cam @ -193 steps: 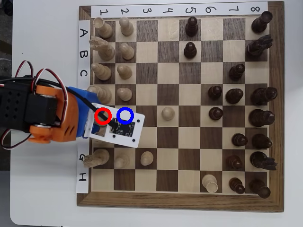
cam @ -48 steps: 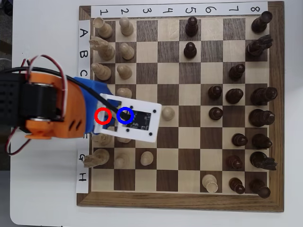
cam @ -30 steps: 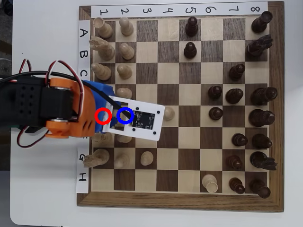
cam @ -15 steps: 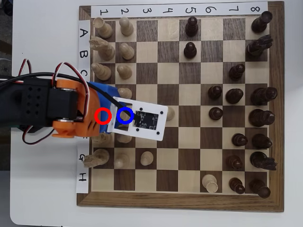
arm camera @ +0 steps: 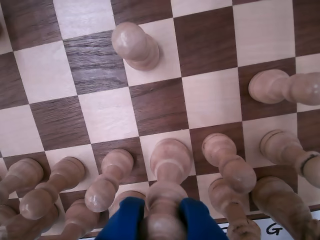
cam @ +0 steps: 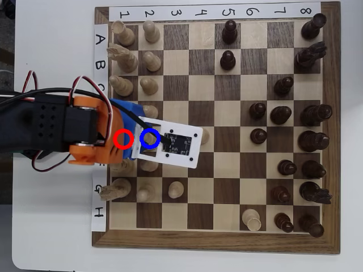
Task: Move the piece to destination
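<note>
In the wrist view the piece (arm camera: 169, 162), pale and tall with a broad round base, stands on a light square. Its upper part sits between my two blue fingers (arm camera: 125, 220). My gripper (arm camera: 162, 225) is shut on it at the bottom edge of that view. In the overhead view my gripper (cam: 143, 141) reaches from the left over column 2 of the chessboard (cam: 215, 241). The blue ring of the destination (cam: 150, 130) lies over the gripper's tip, with the red ring (cam: 122, 138) just to its left. From above, the arm and the white camera plate (cam: 178, 146) partly hide the piece.
Pale pawns (arm camera: 107, 180) and other pale pieces (arm camera: 227, 162) crowd both sides of the held piece. A lone pale pawn (arm camera: 135, 45) stands ahead. Dark pieces (cam: 283, 113) fill the right columns of the overhead view.
Over six seconds the gripper has shifted right, from above the red ring to above the blue ring. In the last half second the arm crept slightly further right.
</note>
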